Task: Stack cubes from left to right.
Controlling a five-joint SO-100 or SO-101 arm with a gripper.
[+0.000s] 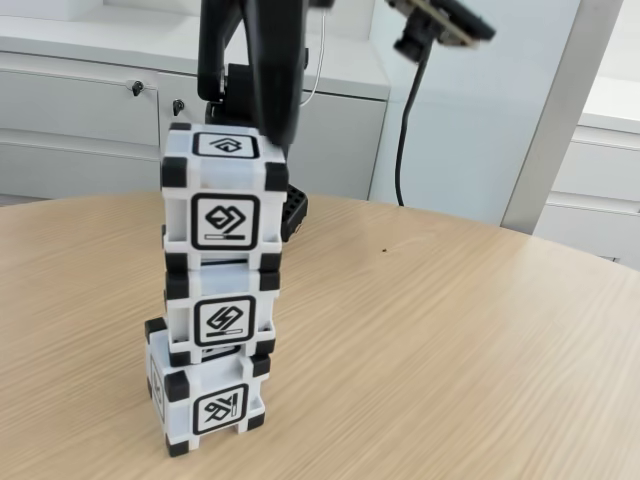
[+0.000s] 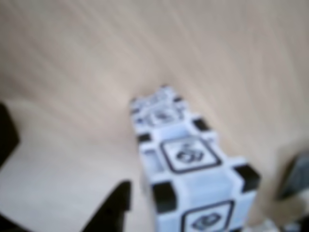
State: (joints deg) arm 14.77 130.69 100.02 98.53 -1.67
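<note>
Three white cubes with black corners stand in one tower on the wooden table [image 1: 450, 330]: the bottom cube [image 1: 210, 400], the middle cube [image 1: 222, 315] and the top cube [image 1: 225, 200]. The bottom one is turned slightly against the others. My black arm [image 1: 255, 60] rises behind the tower, and a black gripper part [image 1: 293, 215] shows beside the top cube. In the blurred wrist view I look down on the top cube [image 2: 193, 159] with a lower cube [image 2: 161, 113] beyond. My gripper [image 2: 205, 176] is open, one finger [image 2: 113, 208] left and one [image 2: 294, 176] right, both apart from the cube.
White cabinets [image 1: 80, 110] line the wall behind the table. A camera [image 1: 440, 25] with a black cable [image 1: 405, 130] hangs at the upper right, beside a grey post [image 1: 560, 120]. Bare tabletop spreads to the right of the tower.
</note>
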